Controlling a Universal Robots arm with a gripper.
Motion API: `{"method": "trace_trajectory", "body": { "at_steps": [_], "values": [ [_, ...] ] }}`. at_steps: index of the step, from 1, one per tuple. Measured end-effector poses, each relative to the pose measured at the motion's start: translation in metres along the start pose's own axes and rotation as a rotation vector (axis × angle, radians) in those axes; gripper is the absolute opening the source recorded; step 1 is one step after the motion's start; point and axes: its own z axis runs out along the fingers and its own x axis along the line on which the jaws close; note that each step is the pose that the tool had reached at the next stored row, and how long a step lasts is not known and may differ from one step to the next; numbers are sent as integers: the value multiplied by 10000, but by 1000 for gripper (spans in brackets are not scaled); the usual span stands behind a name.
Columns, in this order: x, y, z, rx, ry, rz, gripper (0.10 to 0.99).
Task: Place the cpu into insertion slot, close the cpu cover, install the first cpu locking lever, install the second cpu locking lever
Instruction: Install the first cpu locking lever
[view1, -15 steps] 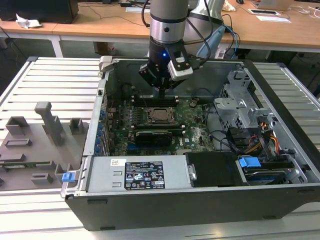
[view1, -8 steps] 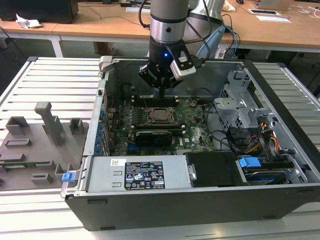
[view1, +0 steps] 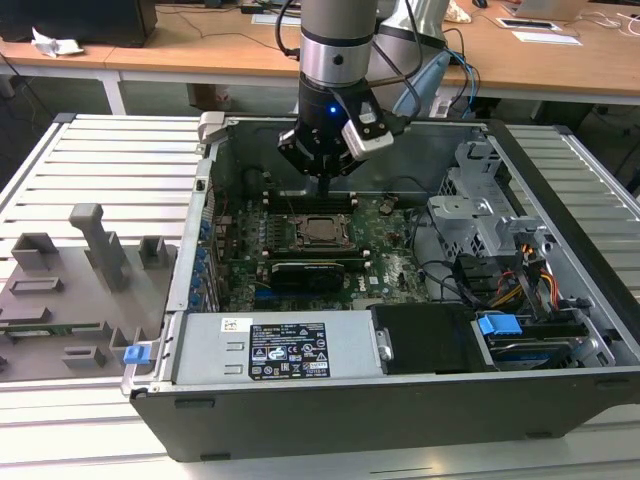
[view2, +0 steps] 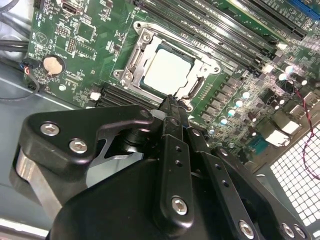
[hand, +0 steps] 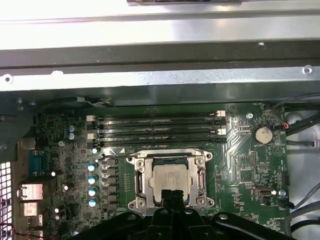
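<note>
Over the insertion slot (hand: 131, 204) — gripper (hand: 173, 192): jaws together, gripping nothing.
cpu (hand: 170, 176): seated in the slot, one edge hidden behind the jaws.
cpu cover (hand: 201, 175): frame apparently down around it — whether latched, unclear.

Green motherboard (hand: 240, 155) inside open computer case (view1: 400, 410)

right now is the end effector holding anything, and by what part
Nothing is held: the end effector is shut empty near the edge of the cpu, which lies in the insertion slot.

The pale cpu (hand: 169, 176) lies flat in the insertion slot (hand: 135, 203) — cpu cover (hand: 201, 176) down.
</note>
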Motion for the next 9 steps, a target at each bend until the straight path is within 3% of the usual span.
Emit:
{"method": "trace_trajectory", "body": {
  "at_steps": [9],
  "values": [
    [31,-1,2,-2,2,-36,106]
  ]
}}
